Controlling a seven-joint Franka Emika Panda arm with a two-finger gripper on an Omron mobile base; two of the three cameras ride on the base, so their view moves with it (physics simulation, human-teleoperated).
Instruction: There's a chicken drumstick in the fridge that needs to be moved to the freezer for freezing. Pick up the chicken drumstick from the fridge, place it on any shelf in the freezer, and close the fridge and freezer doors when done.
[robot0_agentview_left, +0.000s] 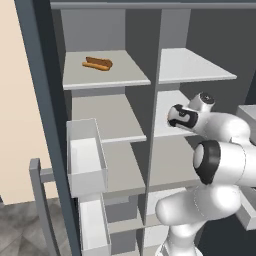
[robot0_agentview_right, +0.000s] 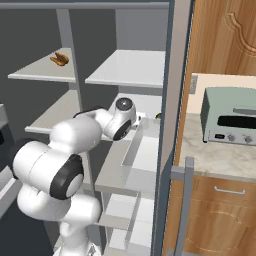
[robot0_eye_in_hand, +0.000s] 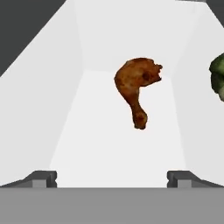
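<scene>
The two-finger gripper (robot0_eye_in_hand: 112, 177) has its jaws spread as wide as they go and holds nothing — its small dark fingertips (robot0_eye_in_hand: 43, 178) stand far apart at the near edge of the hand view, with bare white floor between them. Ahead of the gap, well clear of both tips, lies the small orange-brown, lumpy chicken drumstick (robot0_eye_in_hand: 136, 89), its thick meaty end farther away and its thin bony end pointing back toward the gripper. It rests on a pale shelf floor in the fridge (robot0_agentview_right: 131, 67), the right-hand compartment of the tall dark slate-grey appliance, hemmed in by light walls on both sides. At the right edge of the hand view sits a knobbly dark green ball (robot0_eye_in_hand: 217, 75), apart from the drumstick.

From the base cameras, the white arm with dark joints (robot0_agentview_left: 210, 150) reaches into that right-hand compartment at mid height. To its left is the freezer (robot0_agentview_left: 107, 115), whose flat light grey shelf (robot0_agentview_left: 102, 72) at the top carries a long brown hot dog in a bun (robot0_agentview_left: 97, 63). The fridge and freezer doors (robot0_agentview_left: 37, 100) stand open — the left one holds translucent white door bins (robot0_agentview_left: 86, 155). Right of the appliance, a pale green toaster oven (robot0_agentview_right: 229, 117) sits on a speckled counter (robot0_agentview_right: 210, 155).
</scene>
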